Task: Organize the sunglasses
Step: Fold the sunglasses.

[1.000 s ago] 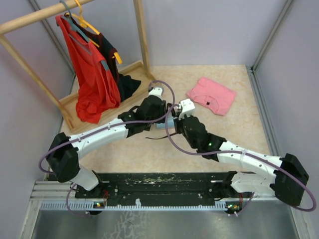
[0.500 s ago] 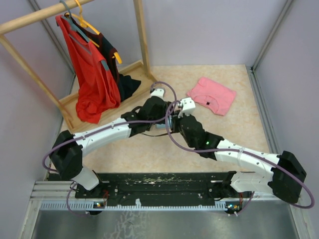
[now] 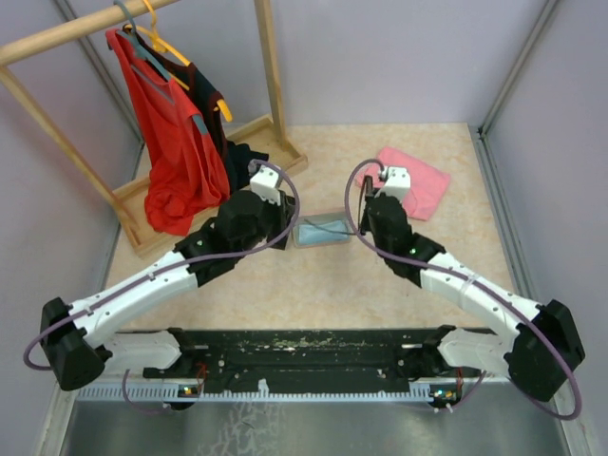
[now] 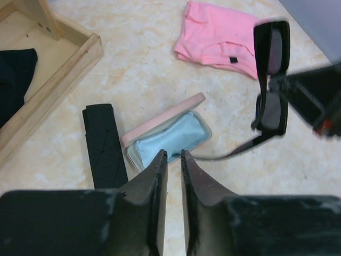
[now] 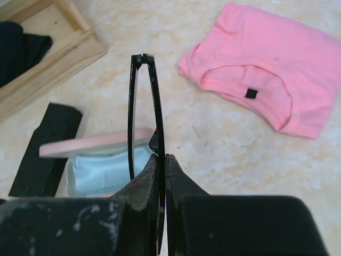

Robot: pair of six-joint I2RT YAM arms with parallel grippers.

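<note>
The right hand is clamped on the black sunglasses, gripping the frame near one end so the pair sticks straight out ahead of its fingers, off the table. One temple looks unfolded and trails down towards the open pink case.

That case lies just left of the right hand and a little nearer, lid up and pale blue lining bare. Its long axis runs roughly left to right, while the glasses point towards the far side. So the placing likely turns on rotating the pair into line with the trough, and the loose temple may catch the rim.

The left hand hangs above the case's near-left end, fingers a slit apart, holding nothing. It is the farther of the two from the case. The black case lies closed just left of the pink one.
</note>
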